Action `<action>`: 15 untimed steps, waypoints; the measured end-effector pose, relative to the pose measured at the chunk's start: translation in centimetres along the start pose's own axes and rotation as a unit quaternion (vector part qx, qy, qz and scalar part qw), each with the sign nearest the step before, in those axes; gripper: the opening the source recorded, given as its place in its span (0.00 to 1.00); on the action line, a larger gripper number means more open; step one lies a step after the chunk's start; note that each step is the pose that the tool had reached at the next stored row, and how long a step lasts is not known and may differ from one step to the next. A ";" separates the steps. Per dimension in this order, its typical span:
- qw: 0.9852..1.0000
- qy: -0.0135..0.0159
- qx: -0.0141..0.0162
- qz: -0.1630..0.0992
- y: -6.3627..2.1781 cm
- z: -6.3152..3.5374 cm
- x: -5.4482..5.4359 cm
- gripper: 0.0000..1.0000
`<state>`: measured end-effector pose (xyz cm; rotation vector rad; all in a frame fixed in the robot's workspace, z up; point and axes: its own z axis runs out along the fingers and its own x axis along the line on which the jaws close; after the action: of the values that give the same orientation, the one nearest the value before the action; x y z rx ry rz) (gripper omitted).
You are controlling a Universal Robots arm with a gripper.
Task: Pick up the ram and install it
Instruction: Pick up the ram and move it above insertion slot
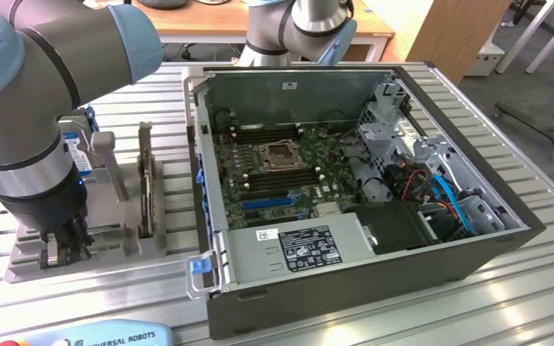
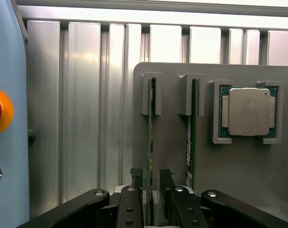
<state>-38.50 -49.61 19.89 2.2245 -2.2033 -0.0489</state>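
At the exterior view's left, the robot arm (image 1: 27,108) reaches down over the left end of the slatted metal table (image 1: 113,101). Its claw (image 1: 66,249) is lowered onto the near part of a grey holder (image 1: 27,270) that lies flat there. A pale blue teach pendant (image 1: 104,335) lies at the table's near edge, just in front of the holder.

The wrist view shows the ram (image 2: 150,137) standing on its long edge in a slot of the holder, with its thin top edge facing the camera. It is the stick closest to the holder's edge on the pendant side. Its long axis runs parallel to that edge and to the table's slats. One end sits in a small grey bracket near the holder's corner.

The claw is directly over the ram's middle and straddles it. One of the black fingers (image 2: 137,176) stands on each flat side of the stick, and a narrow gap shows on both sides. The claw is therefore partly open, and neither finger is pressed against the ram. A second stick (image 2: 193,137) stands parallel in the next slot, and the square silver processor chip (image 2: 248,111) lies flat in its frame beyond that.

Further right in the exterior view, a dark expansion card (image 1: 145,180) stands upright along the holder's right edge. To its right is the open computer case (image 1: 354,288), lying on its side and filling the middle of the table. Its green motherboard (image 1: 301,180) faces up.
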 end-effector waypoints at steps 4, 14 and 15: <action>1.000 0.000 0.000 -0.001 0.00 0.00 0.0 0.29; 1.000 0.000 0.000 -0.001 0.00 -0.01 0.0 0.20; 1.000 0.000 0.000 -0.001 0.00 0.00 0.0 0.20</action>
<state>-38.50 -49.61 19.89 2.2271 -2.2006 -0.0489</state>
